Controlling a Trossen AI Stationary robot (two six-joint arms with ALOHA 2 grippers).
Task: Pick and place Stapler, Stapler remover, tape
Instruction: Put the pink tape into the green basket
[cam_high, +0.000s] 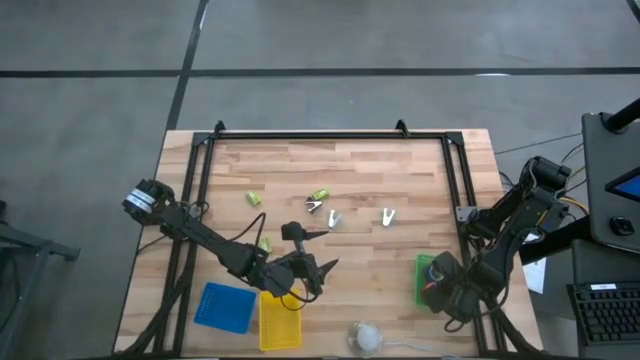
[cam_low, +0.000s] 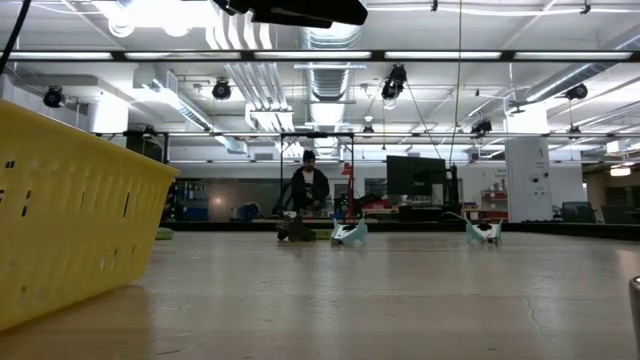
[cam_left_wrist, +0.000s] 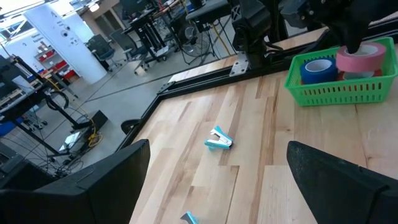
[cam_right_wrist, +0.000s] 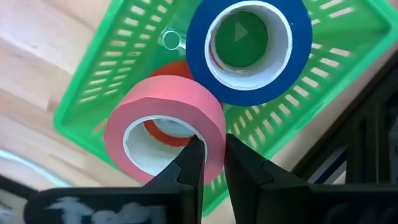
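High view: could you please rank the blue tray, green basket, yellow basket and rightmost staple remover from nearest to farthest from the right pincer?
1. Green basket: directly under the right pincer, which grips a pink tape roll.
2. Rightmost staple remover: mid-table.
3. Yellow basket: front edge, by the left arm.
4. Blue tray: beside the yellow basket, farther left.

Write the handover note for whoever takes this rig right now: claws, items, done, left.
Right claw: shut on the pink tape roll, over the green basket at the table's right edge.
Left claw: open, empty, above the yellow basket.
Done: blue tape roll and a red roll lie in the green basket.
Left: release the pink roll; three staple removers and the small yellow-green items are loose mid-table. Blue basket sits beside the yellow one.
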